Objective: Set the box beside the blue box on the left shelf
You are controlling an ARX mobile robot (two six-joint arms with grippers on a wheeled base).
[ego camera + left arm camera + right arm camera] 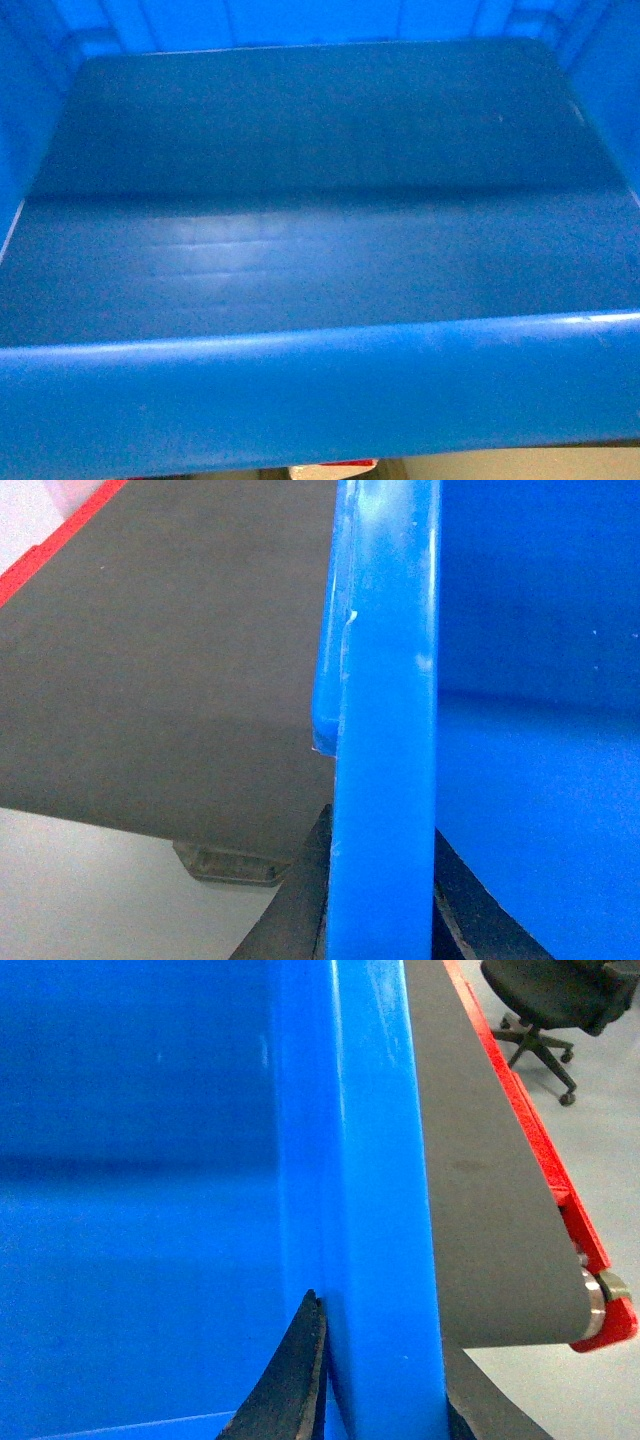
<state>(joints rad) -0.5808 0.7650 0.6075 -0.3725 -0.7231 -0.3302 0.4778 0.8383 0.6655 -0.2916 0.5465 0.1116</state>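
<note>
The box [320, 400] fills the head view: its thick rolled near rim runs across the bottom of the frame, the smooth floor with a faint grid imprint lies beyond it, and the far wall closes the top edge. The left shelf is not visible in any view.

Left hand [385, 920]: its dark fingers [290, 920] stand on either side of the box's left wall, one outside and one inside, clamped on the rim. Beyond that wall, on the outer side, a grey belt surface [160, 660] with a red edge [60, 540] lies beneath the box.

Right hand [385, 1400]: one dark finger [295, 1380] presses the inner face of the box's right wall, the other sits outside it, clamped on the rim. Outside this wall runs the grey belt [480, 1190] with a red side frame [540, 1150] and an end roller [595, 1305]. Farther out, an office chair [560, 1000] stands on the floor [610, 1140].
</note>
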